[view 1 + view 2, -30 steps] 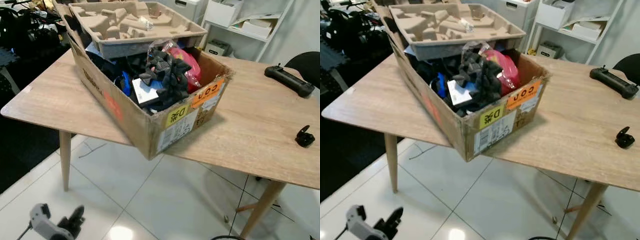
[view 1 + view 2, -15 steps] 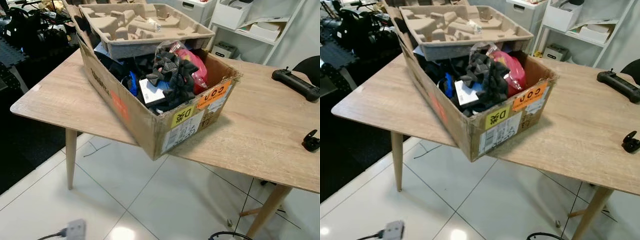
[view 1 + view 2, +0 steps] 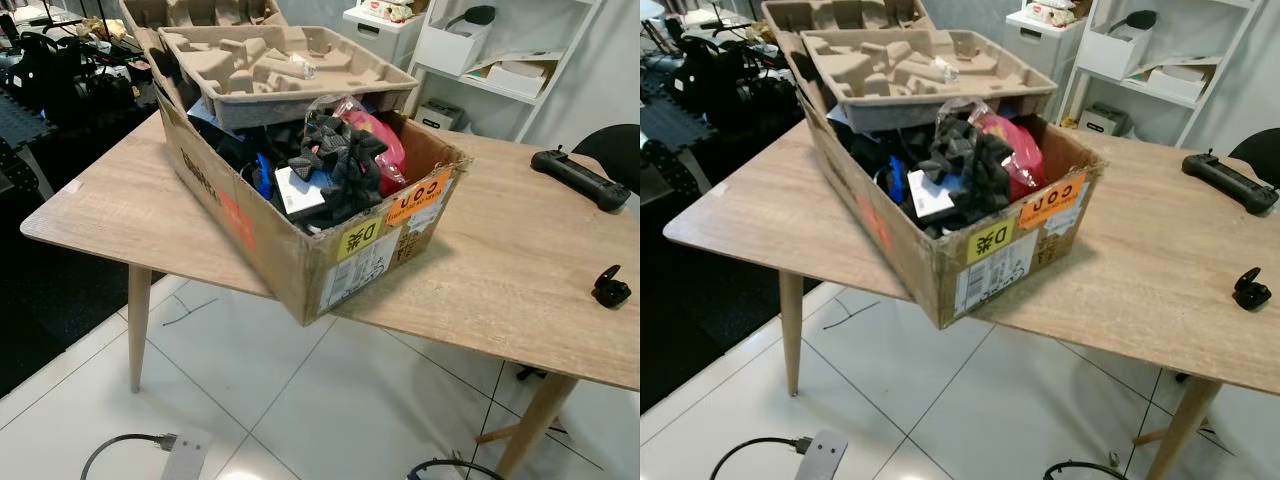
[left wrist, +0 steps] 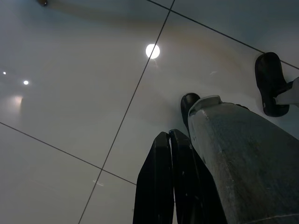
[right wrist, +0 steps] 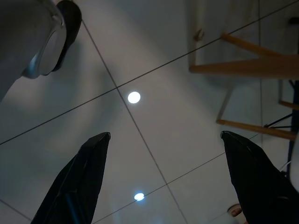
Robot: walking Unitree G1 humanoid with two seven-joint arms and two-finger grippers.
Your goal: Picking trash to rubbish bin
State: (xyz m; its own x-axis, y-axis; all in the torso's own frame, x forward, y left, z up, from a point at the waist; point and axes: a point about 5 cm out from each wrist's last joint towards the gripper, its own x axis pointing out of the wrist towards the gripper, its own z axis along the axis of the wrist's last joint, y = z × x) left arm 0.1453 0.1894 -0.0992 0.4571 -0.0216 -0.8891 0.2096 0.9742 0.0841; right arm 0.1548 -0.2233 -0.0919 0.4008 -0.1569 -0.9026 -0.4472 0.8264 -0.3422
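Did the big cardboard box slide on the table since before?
No. The cardboard box hangs its labelled corner over the table edge just as earlier; only the camera shifted.

Long tapering black fingers [image 5: 79,182] and a rounded grey-silver wrist casing [image 4: 243,158].

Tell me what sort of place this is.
Probably an office or lab workroom, not a lived-in home: a wooden table carries a cardboard box stuffed with packing waste, a black controller lies on it, and white shelving stands behind over tiled floor.
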